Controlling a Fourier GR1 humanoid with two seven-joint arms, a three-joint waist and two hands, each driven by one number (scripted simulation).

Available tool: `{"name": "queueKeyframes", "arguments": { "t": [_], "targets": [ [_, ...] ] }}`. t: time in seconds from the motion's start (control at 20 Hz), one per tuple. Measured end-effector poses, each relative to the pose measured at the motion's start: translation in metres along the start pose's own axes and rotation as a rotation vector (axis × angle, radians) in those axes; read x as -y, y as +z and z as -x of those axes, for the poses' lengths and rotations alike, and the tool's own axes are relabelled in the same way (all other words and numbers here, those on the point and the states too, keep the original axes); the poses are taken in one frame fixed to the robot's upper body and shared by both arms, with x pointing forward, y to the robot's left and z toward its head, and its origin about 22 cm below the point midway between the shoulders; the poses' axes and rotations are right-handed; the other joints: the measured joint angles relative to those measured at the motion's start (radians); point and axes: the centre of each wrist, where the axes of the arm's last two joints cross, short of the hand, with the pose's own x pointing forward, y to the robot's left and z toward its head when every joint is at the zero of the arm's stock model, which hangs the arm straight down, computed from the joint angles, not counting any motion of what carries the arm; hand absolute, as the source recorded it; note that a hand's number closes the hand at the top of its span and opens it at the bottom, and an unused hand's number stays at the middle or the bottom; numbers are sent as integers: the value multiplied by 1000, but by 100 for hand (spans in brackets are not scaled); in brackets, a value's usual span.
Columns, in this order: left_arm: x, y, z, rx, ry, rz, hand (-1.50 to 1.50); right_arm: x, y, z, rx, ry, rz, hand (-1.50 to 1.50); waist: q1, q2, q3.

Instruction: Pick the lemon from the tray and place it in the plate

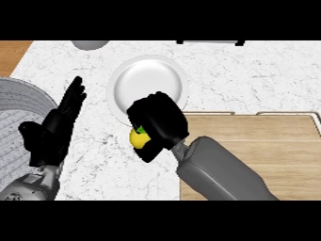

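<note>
Curling my right hand (158, 123) round the lemon (138, 138) at mid-frame, just below the plate (149, 80), I rest my left hand (57, 124) open at left.

Plate (149, 80) set at counter (260, 75) centre, toward back. Tray (260, 155) placed right of plate, nearer front. Lemon (138, 138) held in right hand (159, 120), just before plate's near rim, left of tray. Left hand (55, 129) positioned left of plate.

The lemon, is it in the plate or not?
Not in it. The right hand curls round the lemon, which shows just short of the near rim of the plate, over the counter.
</note>
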Motion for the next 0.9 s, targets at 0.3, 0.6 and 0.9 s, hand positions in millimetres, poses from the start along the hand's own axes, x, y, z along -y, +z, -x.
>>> {"name": "queueKeyframes", "arguments": {
  "t": [0.3, 0.6, 0.9],
  "targets": [
    [3, -3, 2, -9, -11, 0, 0, 25, -21, -28, -136, -5, 247, 150, 0, -2, 2],
    [3, -4, 1, -10, -14, 3, 0, 36, -42, -37, -283, -18, 340, 150, 5, 0, 3],
    [4, -4, 1, 3, -17, 2, 0, 36, -62, -26, -383, -11, 352, 150, 6, 7, 6]
  ]
}}
